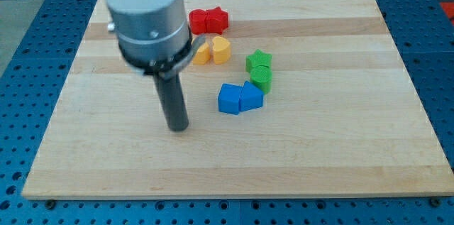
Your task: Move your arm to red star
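Camera view: arm housing hides part of the left yellow block [202, 54] and the view's top cuts the arm off; no gripper, my tip [178, 128] sits on the bench [340, 147], left of the blue pair [240, 99]. Two each of red, yellow, green, blue. Red star [218, 19] lies at the view's top touching the other red block [198, 21], well apart from my tip; its pointing unclear.

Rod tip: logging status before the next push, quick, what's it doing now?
My tip: no end effector to open or close, holding nothing, touching no block; left of the blue blocks, below the red star.
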Robot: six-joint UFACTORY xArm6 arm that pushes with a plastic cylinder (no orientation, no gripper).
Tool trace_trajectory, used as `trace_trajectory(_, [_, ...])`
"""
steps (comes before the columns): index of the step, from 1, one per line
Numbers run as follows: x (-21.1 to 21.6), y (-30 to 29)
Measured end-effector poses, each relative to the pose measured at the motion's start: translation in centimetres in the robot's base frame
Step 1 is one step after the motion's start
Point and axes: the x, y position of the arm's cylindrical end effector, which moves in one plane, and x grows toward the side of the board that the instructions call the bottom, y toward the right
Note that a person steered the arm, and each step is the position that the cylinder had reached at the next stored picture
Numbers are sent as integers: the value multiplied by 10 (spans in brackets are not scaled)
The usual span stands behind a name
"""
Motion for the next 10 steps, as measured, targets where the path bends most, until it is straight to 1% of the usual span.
trace_trajectory(1, [34,15])
trace_trajectory(2, [36,71])
trace_trajectory(3, [26,146])
trace_trajectory(4, [-7,200])
trace_trajectory(5, [-66,216])
trace_trajectory(6, [-132,215])
trace_trajectory(7, [-198,196])
trace_trajectory(8, [-244,161])
trace_trajectory(9, [-261,123])
trace_trajectory(10, [-266,88])
